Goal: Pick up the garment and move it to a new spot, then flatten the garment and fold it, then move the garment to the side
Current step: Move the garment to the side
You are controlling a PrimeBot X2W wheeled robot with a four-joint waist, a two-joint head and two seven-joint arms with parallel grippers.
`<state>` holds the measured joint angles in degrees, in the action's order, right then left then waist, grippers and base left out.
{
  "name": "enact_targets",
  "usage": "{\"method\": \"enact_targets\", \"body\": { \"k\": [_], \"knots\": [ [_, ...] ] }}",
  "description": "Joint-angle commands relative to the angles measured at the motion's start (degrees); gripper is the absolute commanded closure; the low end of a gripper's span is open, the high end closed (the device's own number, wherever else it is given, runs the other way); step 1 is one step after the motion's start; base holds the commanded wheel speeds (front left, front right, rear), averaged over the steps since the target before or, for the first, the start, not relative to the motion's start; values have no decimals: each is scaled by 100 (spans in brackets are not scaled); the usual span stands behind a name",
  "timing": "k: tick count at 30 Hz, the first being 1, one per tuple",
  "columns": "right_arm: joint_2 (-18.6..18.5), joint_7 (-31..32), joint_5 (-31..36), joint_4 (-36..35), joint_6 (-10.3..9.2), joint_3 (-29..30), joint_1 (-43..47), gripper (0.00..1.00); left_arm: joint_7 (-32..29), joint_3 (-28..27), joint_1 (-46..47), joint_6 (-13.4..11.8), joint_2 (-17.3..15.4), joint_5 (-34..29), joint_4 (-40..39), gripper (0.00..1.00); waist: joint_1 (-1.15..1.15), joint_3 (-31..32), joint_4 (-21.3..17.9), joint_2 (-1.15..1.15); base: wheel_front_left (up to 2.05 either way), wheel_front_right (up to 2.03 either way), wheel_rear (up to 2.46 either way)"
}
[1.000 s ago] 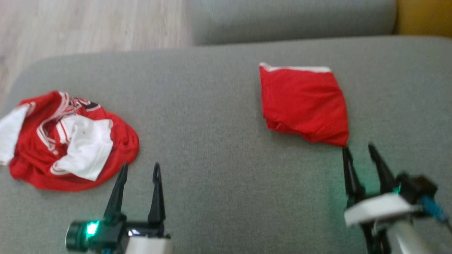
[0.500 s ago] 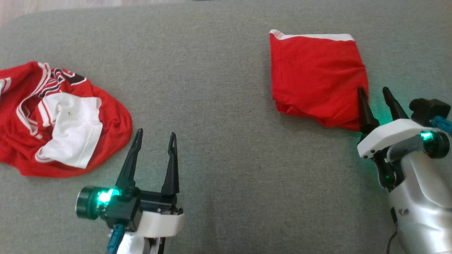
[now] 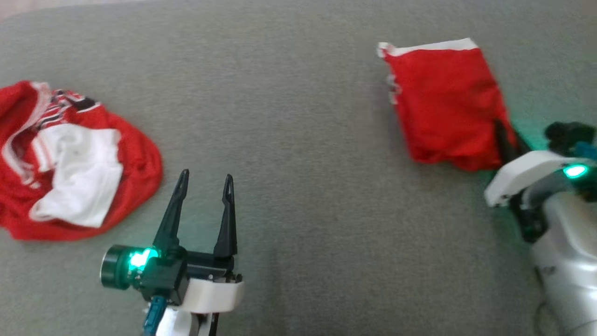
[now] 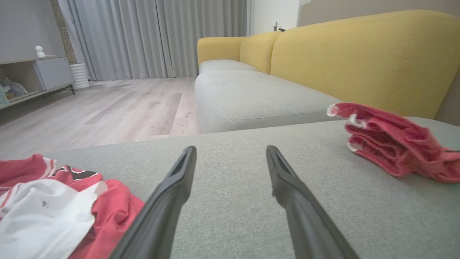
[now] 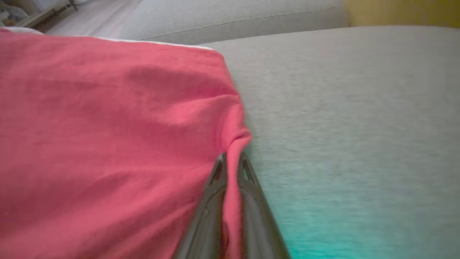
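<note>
Grey sofa seat (image 3: 298, 140) serves as the working surface, with a yellow backrest (image 4: 359, 54) and a wooden floor (image 4: 107, 108) behind it in the left wrist view. On the robot's left lies a crumpled red-and-white jersey (image 3: 74, 163), untouched. Well apart from it, on the far right part of the seat, lies the folded red garment (image 3: 447, 102), and the change happens here.

One second ago the right gripper (image 5: 231, 162) stood with its jaws wide, just at the near corner of the garment. Half a second ago they were still wide, with one finger over the cloth edge. Now the jaws are closed on a pinch of red cloth at the near right corner, and a small ridge of fabric rises from the tips. The garment's outline is also a little narrower and more turned than before. But the camera has shifted too, so I cannot say how much the garment really moved.

I judge that the folding is finished and the last step, moving it to the side, begins. The garment looks like a compact stack of layers with a white hem (image 3: 433, 46) along the far edge. The layers seem loose, so a drag by one corner may open them.

The left gripper (image 3: 206, 176) hovers over bare seat between the two clothes, its jaws wide and holding nothing.
</note>
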<state>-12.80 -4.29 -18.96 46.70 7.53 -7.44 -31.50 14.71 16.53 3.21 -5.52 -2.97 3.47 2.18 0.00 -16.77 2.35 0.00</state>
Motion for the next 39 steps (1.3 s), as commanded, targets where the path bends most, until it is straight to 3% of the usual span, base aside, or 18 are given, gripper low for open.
{"method": "enact_targets", "body": {
  "k": [1,6,11,18,19,20,21,26,30,34,39],
  "knots": [
    [-292,-5,76,-150,-4,-41,-167,100,29,-218,193,2,8,-87,-220,0,0,-207,-256,0,0,0,0],
    [-1192,239,261,-391,-4,202,-361,100,29,-282,494,121,-53,-217,-313,0,0,-818,-734,0,0,0,0],
    [-1937,398,422,-553,-4,694,-516,100,29,-202,889,256,-116,-325,-333,0,0,-1359,-897,0,0,0,0],
    [-2450,451,787,-622,-4,1467,-619,100,29,-89,1226,333,-139,-369,-355,0,0,-1817,-953,0,0,0,0],
    [-2474,457,872,-664,-4,1577,-624,85,29,-75,1257,340,-143,-367,-357,0,0,-1872,-961,0,0,0,0],
    [-2480,457,958,-698,-4,1712,-630,52,29,-61,1283,348,-146,-364,-354,0,0,-1910,-966,0,0,0,0],
    [-2481,440,1084,-738,-4,1852,-631,0,29,-49,1306,354,-148,-360,-347,0,0,-1937,-966,0,0,0,0],
    [-2245,177,2049,-1015,-4,2697,-558,0,29,22,1409,369,-129,-303,-266,0,0,-1885,-848,0,0,0,0],
    [-1507,-103,2506,-1466,-4,2998,-381,0,29,39,1357,317,-93,-221,-218,0,0,-1563,-677,0,0,0,0],
    [-755,-305,2408,-1643,-4,2495,-63,0,29,12,1193,278,-63,-122,-133,0,0,-1114,-500,0,0,0,0],
    [-299,-462,2143,-1189,-4,1828,341,0,29,-50,905,228,-29,6,-51,0,0,-425,-237,0,0,0,0]
  ]
}}
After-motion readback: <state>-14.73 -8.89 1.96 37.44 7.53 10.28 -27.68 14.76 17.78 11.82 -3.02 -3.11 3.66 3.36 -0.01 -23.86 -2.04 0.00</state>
